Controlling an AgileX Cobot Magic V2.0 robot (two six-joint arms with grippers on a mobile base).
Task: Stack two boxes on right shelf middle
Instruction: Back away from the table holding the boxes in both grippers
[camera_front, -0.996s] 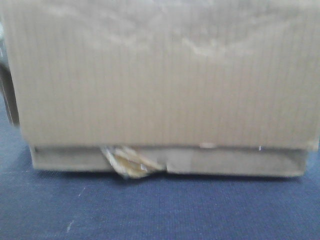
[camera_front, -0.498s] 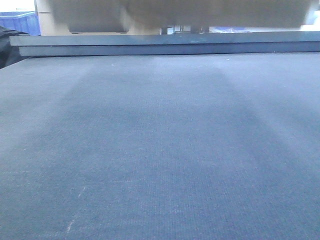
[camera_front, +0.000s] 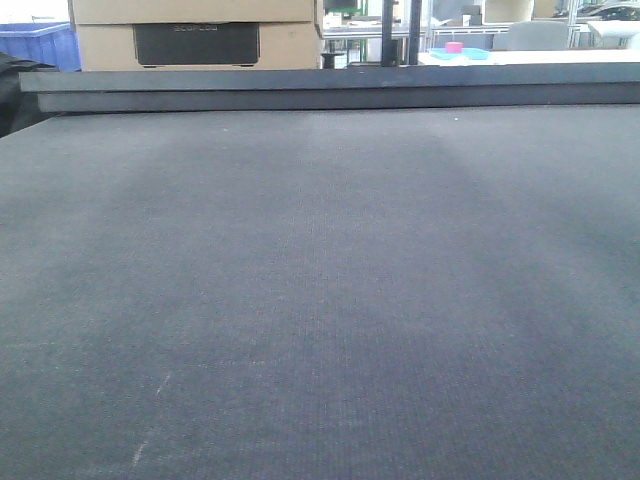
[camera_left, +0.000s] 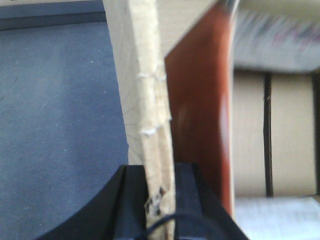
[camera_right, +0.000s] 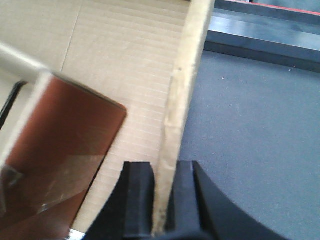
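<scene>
A brown corrugated cardboard box (camera_left: 150, 100) is held off the grey table between my two grippers. In the left wrist view my left gripper (camera_left: 160, 172) is shut on the box's upright wall edge. In the right wrist view my right gripper (camera_right: 164, 170) is shut on the opposite wall of the box (camera_right: 125, 65), whose inner face shows to the left. A reddish-brown glossy panel (camera_right: 60, 150) lies on the box's inner side and shows blurred in the left wrist view too (camera_left: 200, 100). The front view shows neither the box nor the grippers. The shelf is out of view.
The grey table top (camera_front: 320, 300) fills the front view, with a raised dark lip (camera_front: 320, 90) at its far edge. Beyond it stand a cardboard carton with a dark panel (camera_front: 195, 30) and a blue bin (camera_front: 40, 45). A dark object lies at the far left edge.
One second ago the box sat on the table, filling the front view. Half a second ago only its underside showed at the top. It has now risen out of that view.
</scene>
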